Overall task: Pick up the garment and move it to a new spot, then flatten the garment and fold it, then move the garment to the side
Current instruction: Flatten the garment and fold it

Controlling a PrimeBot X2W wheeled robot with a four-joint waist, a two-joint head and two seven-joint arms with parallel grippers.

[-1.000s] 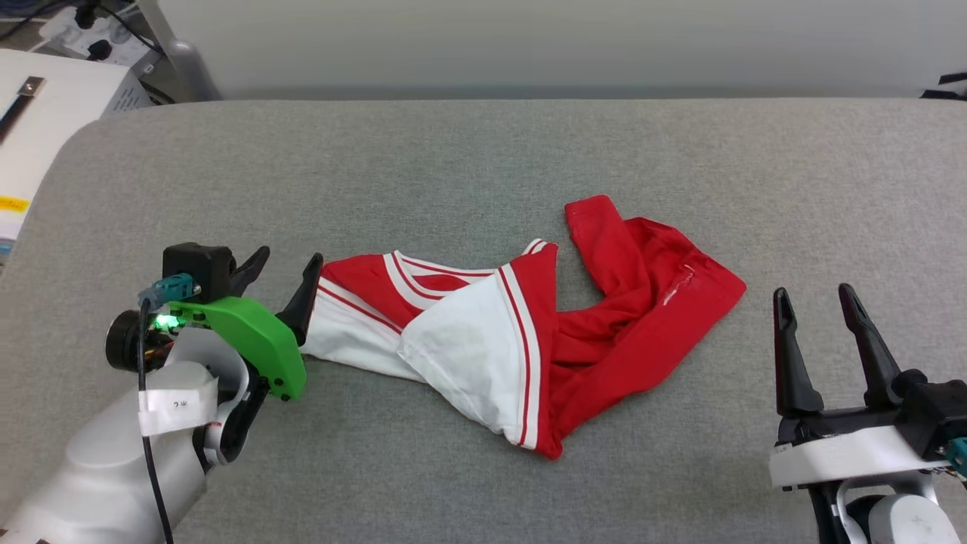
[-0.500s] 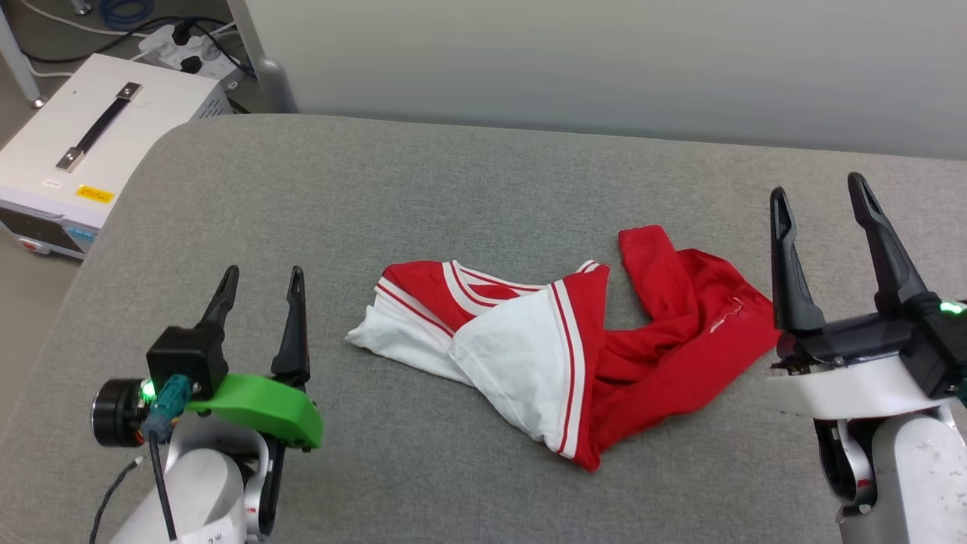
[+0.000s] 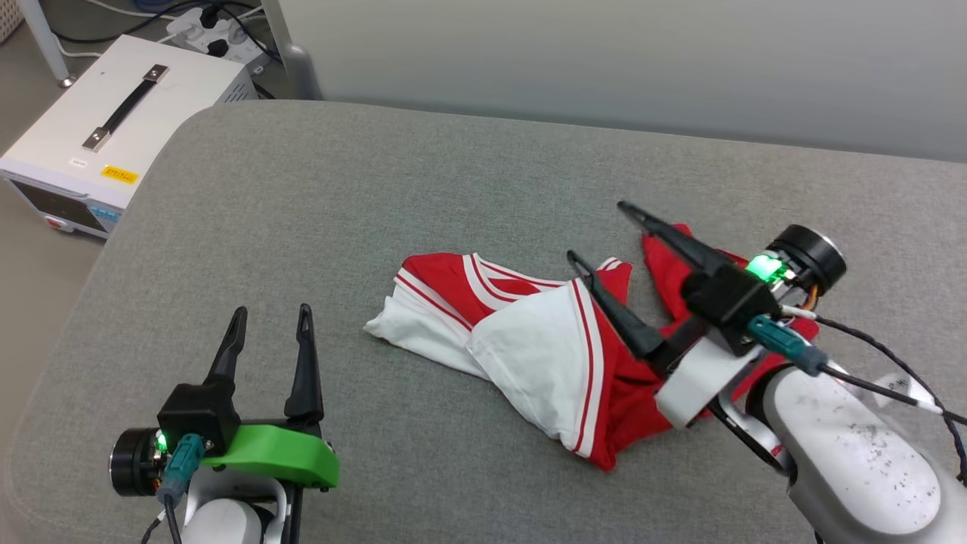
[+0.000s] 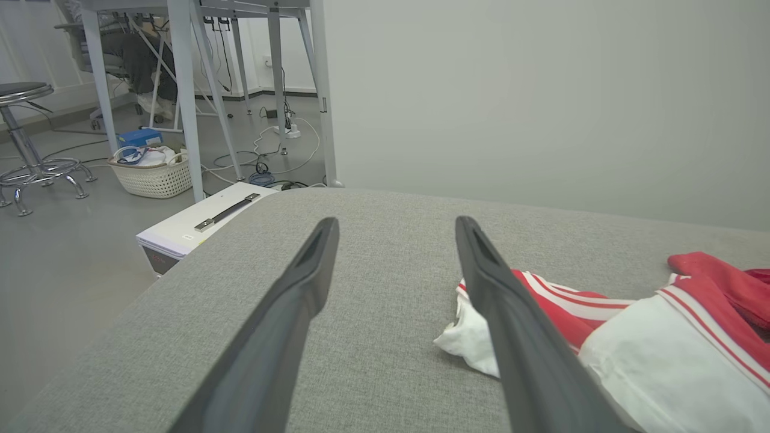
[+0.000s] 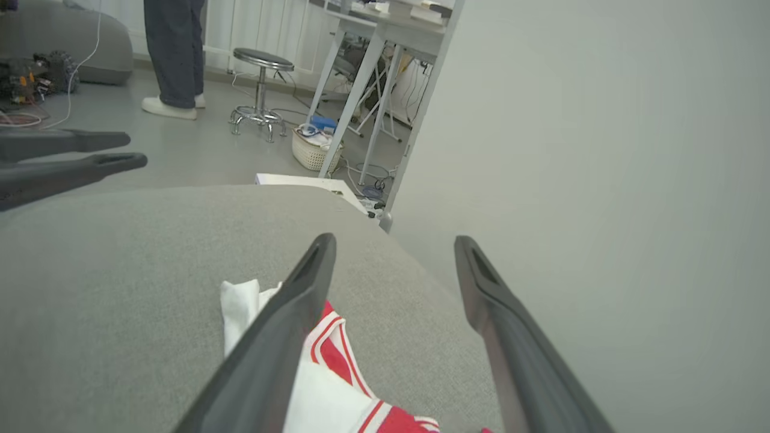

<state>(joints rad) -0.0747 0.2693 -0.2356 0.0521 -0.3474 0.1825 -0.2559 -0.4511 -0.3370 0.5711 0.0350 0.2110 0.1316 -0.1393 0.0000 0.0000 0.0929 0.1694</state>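
A grey fabric-covered table [image 3: 453,166] has a pale wall [image 3: 604,60] along its far edge. On the floor just beside its far left corner sits a white box [image 3: 113,128] with a black handle, with a power strip [image 3: 208,26] beyond it. Farther from the table are a woven basket [image 4: 153,174], a chrome stool [image 4: 30,132] and a person's legs [image 5: 171,54].

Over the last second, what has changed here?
The left gripper drew back from the garment and now stands apart from it, open. The right gripper swung in over its red side, open, holding nothing. The head camera shifted too. The garment kept its crumpled shape.
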